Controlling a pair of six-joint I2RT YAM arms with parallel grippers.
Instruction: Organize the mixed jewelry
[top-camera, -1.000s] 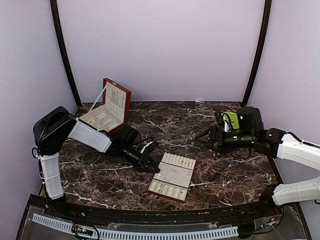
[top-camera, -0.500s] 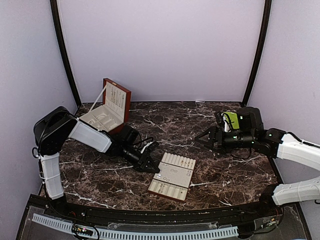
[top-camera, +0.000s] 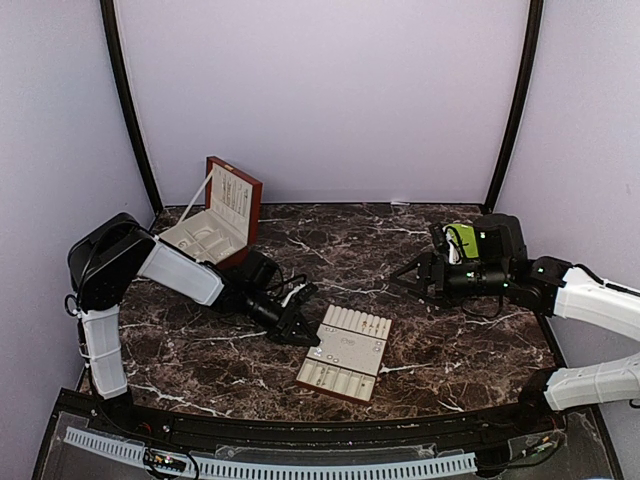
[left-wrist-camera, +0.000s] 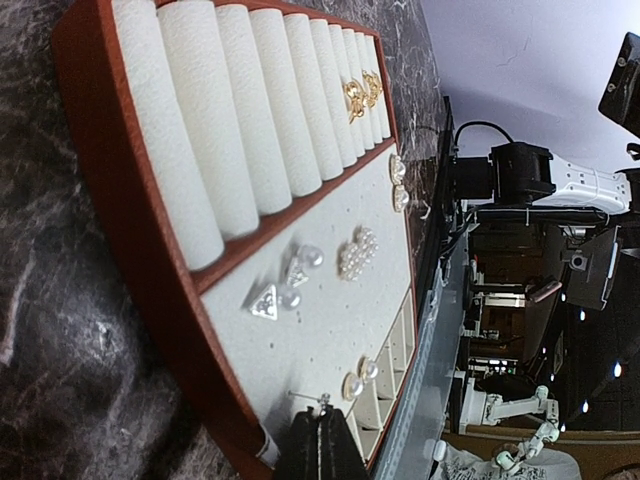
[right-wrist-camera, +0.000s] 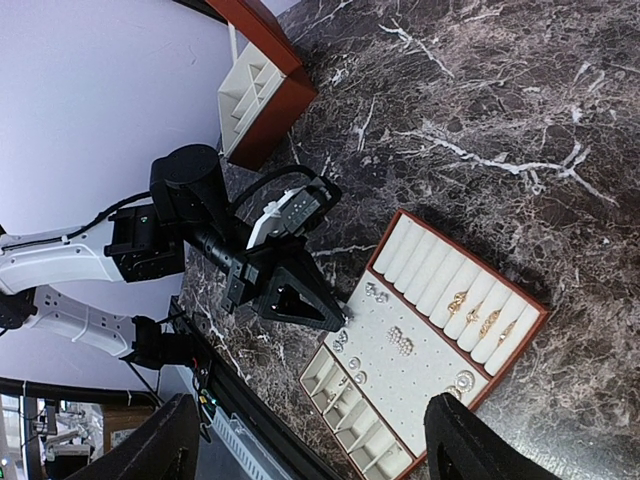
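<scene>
The cream slotted tray lies on the marble at centre. On its flat middle panel sits mixed jewelry: triangle studs, a pearl cluster and a pearl pair. Gold rings sit in the roll slots. My left gripper is at the tray's left edge, shut on a tiny silvery stud earring whose pin points sideways just above the panel. My right gripper hovers open to the right, above the marble, with nothing between its fingers.
The red-brown wooden box stands open at the back left, its cream compartments showing. Small compartments, some holding jewelry, line the tray's near end. The left arm reaches across the marble to the tray.
</scene>
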